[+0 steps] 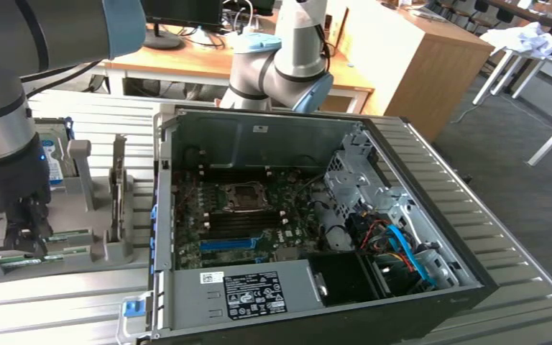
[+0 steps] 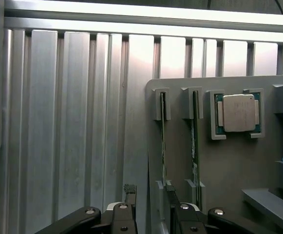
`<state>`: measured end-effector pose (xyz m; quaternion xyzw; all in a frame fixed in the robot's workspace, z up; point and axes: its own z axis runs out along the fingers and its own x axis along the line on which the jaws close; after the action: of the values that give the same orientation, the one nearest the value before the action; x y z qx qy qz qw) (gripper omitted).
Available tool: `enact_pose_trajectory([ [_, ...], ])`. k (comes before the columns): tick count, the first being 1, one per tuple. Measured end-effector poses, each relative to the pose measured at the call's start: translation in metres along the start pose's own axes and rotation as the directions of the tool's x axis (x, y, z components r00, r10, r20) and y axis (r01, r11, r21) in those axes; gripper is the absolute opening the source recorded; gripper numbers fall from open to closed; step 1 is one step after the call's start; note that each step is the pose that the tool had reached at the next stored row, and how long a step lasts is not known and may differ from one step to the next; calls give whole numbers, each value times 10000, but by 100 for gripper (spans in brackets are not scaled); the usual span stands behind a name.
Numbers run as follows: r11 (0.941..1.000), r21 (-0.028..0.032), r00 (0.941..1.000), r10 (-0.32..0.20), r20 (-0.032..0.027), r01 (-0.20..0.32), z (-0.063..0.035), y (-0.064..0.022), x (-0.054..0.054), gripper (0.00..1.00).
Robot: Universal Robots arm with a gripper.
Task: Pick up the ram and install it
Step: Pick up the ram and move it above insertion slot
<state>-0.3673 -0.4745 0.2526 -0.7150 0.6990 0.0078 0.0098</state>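
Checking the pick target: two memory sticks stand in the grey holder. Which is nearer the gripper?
The memory stick in the outer-edge slot of the holder; the other stick stands beside the processor.

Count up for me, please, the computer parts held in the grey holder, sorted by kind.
RAM sticks: 2
Processor chip: 1
Hard drive: 1
Expansion card: 1
Total: 5
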Motion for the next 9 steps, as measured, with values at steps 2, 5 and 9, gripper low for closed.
enact_pose_trajectory([
  [2, 10000, -1, 10000, 0, 0, 0, 7, 0, 0, 36],
  [5, 10000, -1, 10000, 0, 0, 0, 25, 0, 0, 36],
  [9, 10000, -1, 10000, 0, 0, 0, 55, 0, 1, 36],
])
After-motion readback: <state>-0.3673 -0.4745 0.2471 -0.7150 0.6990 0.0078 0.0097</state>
